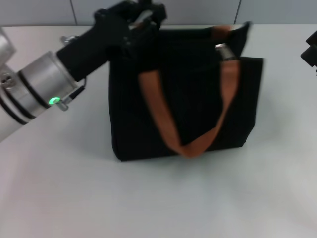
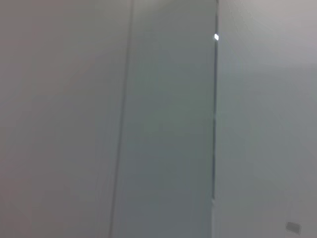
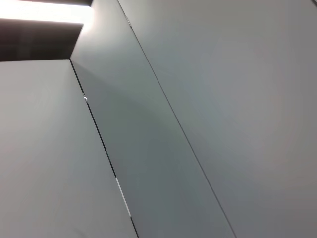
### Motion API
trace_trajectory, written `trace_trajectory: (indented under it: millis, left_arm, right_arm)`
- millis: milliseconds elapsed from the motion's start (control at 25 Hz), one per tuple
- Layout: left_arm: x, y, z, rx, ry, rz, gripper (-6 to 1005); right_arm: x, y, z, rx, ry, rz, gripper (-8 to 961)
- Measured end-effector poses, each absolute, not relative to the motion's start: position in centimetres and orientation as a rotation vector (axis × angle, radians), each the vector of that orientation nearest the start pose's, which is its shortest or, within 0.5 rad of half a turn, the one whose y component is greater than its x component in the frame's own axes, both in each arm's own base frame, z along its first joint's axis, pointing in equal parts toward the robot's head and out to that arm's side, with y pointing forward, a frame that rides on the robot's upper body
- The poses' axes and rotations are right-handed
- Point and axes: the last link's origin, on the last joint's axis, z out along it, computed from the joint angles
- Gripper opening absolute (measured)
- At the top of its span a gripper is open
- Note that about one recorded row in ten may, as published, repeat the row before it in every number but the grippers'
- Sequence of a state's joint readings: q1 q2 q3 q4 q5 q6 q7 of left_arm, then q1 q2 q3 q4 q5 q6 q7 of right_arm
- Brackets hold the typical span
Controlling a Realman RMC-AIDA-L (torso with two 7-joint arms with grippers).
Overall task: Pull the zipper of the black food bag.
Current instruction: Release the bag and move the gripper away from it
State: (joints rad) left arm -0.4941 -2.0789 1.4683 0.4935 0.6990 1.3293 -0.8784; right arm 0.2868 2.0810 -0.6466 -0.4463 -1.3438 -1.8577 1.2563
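White table [image 1: 74, 198]: left gripper [image 1: 141, 17] over black food bag's [image 1: 188, 109] top-left corner.

I see a plain white table [image 1: 148, 198] filling most of the head view, its surface smooth and evenly lit. Behind its far edge runs a pale grey panelled wall [image 1: 198, 10] with thin vertical seams. My left wrist view gives me only grey wall panels [image 2: 168, 124] split by a dark seam. My right wrist view shows similar panels [image 3: 223, 99] and a bright light strip [image 3: 44, 12] above them.
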Motion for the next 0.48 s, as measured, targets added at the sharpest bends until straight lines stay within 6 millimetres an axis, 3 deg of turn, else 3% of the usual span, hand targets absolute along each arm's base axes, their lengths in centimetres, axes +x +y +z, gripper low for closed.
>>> trace_trajectory:
  millis: [80,280,400,480]
  left_arm:
    - [-19.6,34.8,-1.8,-2.207,-0.333,-1.322,197]
    - [-22.6,33.2,0.7,-2.059,-0.372,-1.365,430]
    - [-24.8,32.0,1.9,-1.974,-0.410,-1.352,672]
    - [-26.8,30.8,3.1,-1.893,-0.441,-1.334,716]
  right_arm:
    - [28.4,25.6,4.5,-2.084,0.619,1.558,736]
    - [28.8,24.8,4.3,-2.030,0.569,1.560,768]
    - [29.0,24.6,4.3,-2.007,0.569,1.561,767]
    - [29.2,24.4,4.4,-1.996,0.571,1.557,767]
